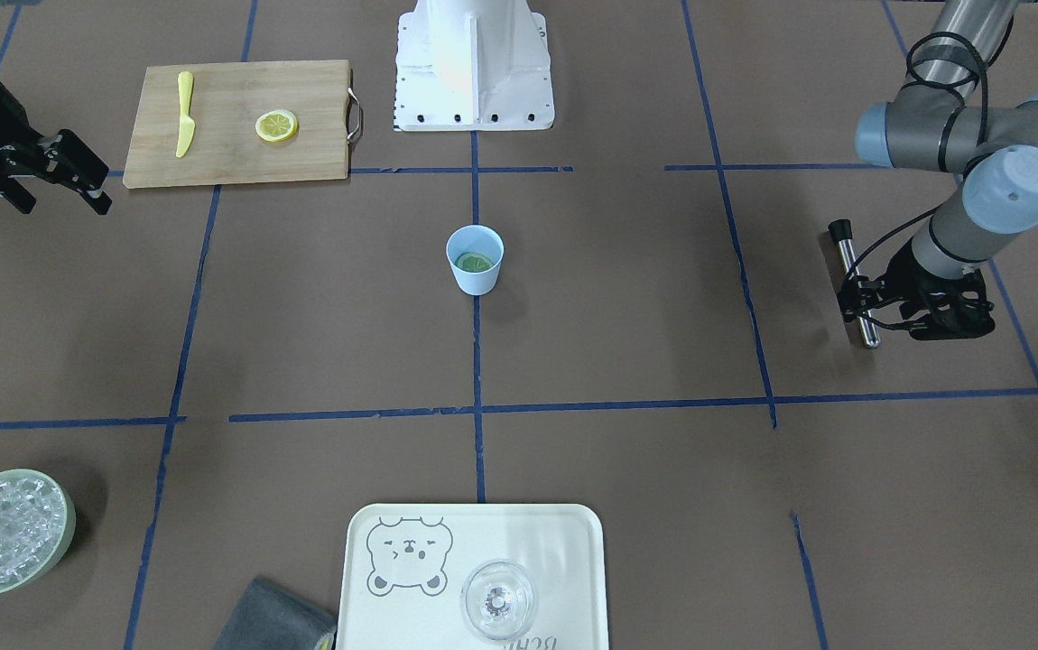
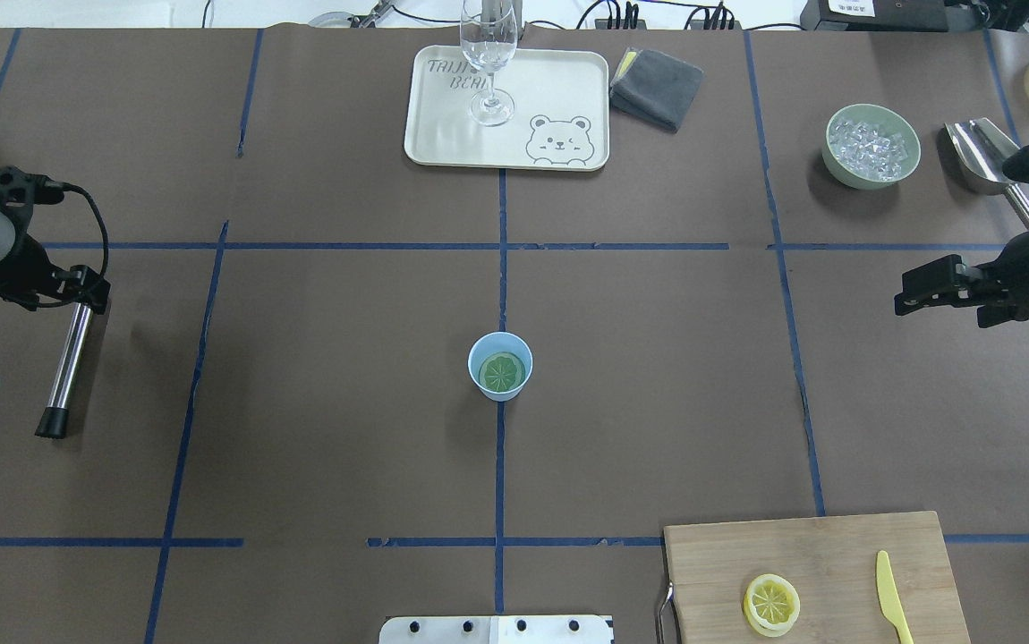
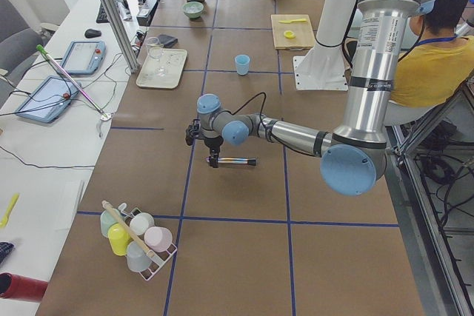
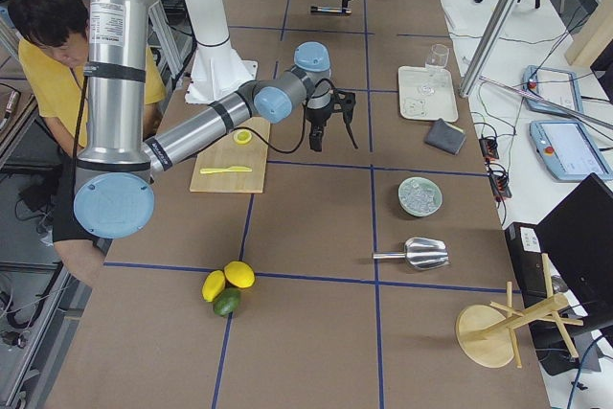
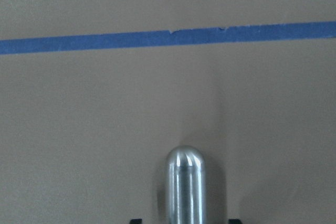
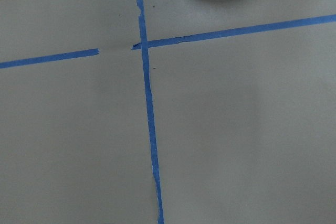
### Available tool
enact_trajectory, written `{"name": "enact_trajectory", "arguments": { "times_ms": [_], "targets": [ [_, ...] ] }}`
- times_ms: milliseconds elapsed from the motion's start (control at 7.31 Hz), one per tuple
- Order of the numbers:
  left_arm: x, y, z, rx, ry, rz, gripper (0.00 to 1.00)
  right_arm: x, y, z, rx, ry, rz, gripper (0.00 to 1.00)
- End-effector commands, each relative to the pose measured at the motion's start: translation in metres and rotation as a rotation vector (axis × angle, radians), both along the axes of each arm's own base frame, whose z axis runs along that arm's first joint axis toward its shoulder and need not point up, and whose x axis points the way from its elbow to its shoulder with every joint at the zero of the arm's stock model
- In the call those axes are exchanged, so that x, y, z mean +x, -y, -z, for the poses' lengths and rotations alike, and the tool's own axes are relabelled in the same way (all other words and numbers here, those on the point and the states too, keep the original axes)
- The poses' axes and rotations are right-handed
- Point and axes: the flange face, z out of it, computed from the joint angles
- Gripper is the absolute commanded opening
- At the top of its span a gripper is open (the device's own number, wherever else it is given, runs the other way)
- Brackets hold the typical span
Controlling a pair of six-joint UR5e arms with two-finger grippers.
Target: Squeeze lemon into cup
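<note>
The lemon slice [image 1: 276, 125] lies flat on the wooden cutting board [image 1: 239, 144], also in the overhead view [image 2: 771, 601]. The light-blue cup [image 1: 474, 260] stands upright at the table's middle [image 2: 499, 365], with a green round slice [image 2: 502, 372] inside it. My right gripper [image 1: 68, 206] is open and empty, hovering beside the board and far from the cup [image 2: 937, 313]. My left gripper [image 1: 862, 302] is open over one end of a metal rod [image 2: 65, 367] low over the table, far to the cup's other side. The rod's rounded tip shows in the left wrist view [image 5: 185, 182].
A yellow plastic knife [image 1: 184, 113] lies on the board. A green bowl of ice [image 1: 4, 533], a bear tray [image 1: 546, 542] with a clear glass [image 1: 498, 600], a grey cloth [image 1: 275, 618] and a metal scoop [image 2: 971, 148] line the far edge.
</note>
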Motion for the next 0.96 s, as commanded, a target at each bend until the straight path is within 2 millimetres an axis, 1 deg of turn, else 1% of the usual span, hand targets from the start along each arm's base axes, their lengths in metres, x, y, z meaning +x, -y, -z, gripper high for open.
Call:
{"name": "enact_trajectory", "arguments": {
  "times_ms": [0, 137, 274, 410, 547, 684, 821],
  "targets": [
    [-0.065, 0.015, 0.055, 0.079, -0.037, 0.078, 1.0, 0.037, 0.013, -0.016, 0.001, 0.032, 0.028, 1.0],
    [-0.104, 0.018, 0.072, 0.093, -0.02, 0.109, 1.0, 0.061, 0.025, -0.036, 0.011, 0.032, 0.032, 1.0],
    [-0.139, 0.007, 0.078, 0.079, -0.067, 0.129, 1.0, 0.088, 0.036, -0.063, 0.042, 0.009, 0.044, 1.0],
    [-0.181, -0.007, 0.071, 0.083, -0.104, 0.139, 1.0, 0.118, 0.044, -0.093, 0.073, -0.007, 0.063, 1.0],
    [-0.217, -0.011, 0.059, 0.163, -0.081, 0.097, 1.0, 0.145, 0.049, -0.118, 0.085, -0.019, 0.089, 1.0],
    [-0.236, -0.019, 0.042, 0.196, -0.061, 0.059, 1.0, 0.168, 0.05, -0.135, 0.095, -0.044, 0.12, 1.0],
    [-0.253, -0.017, 0.03, 0.14, -0.083, 0.084, 1.0, 0.186, 0.049, -0.144, 0.099, -0.059, 0.152, 1.0]
  ]
}}
